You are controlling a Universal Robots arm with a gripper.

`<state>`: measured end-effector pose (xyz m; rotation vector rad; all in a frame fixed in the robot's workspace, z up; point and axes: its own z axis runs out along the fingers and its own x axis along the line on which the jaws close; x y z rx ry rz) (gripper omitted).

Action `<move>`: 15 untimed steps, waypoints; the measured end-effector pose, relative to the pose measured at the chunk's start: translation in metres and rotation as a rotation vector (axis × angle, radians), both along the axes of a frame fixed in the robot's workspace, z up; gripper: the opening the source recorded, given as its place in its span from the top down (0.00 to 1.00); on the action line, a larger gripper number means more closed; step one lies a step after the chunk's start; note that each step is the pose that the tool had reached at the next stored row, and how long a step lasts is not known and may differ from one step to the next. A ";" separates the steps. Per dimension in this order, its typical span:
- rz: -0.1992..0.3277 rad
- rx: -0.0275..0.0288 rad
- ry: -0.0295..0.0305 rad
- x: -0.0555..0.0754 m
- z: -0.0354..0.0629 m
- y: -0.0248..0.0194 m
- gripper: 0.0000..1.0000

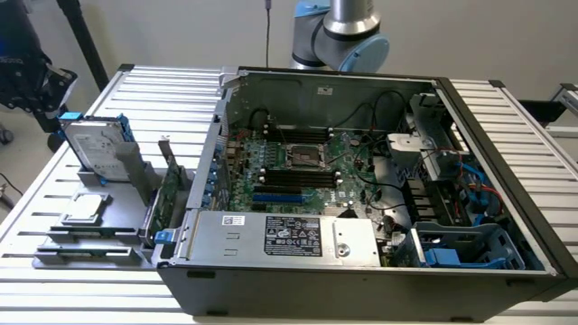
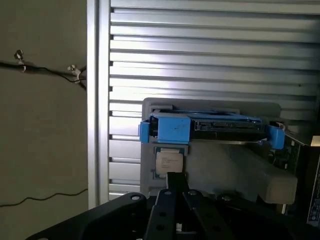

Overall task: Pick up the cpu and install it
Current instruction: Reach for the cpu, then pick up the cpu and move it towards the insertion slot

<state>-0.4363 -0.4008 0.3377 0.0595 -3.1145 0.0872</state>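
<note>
The cpu is a small square silver chip lying flat on a grey stand at the exterior view's left, beside the open computer case. In the wrist view the cpu sits just beyond my gripper. The black fingers are closed together with nothing between them, high above the stand and not touching the chip. Inside the case, the motherboard's empty cpu socket has its metal frame showing. The arm's grey and blue joints rise behind the case.
A silver hard drive with blue rails stands upright on the stand behind the cpu. A green expansion card stands next to the case wall. The case holds a power supply, cables and blue drive bays. The slatted metal table surrounds everything.
</note>
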 end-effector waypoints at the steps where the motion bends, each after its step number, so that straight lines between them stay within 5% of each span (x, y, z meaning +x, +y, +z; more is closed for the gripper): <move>1: 0.000 0.0063 -0.0003 -0.002 -0.0007 -0.0010 0.89; 6: 0.000 0.0343 -0.0010 -0.006 -0.0028 -0.0109 0.89; 15: 0.000 0.0346 -0.0011 -0.006 -0.0029 -0.0109 0.89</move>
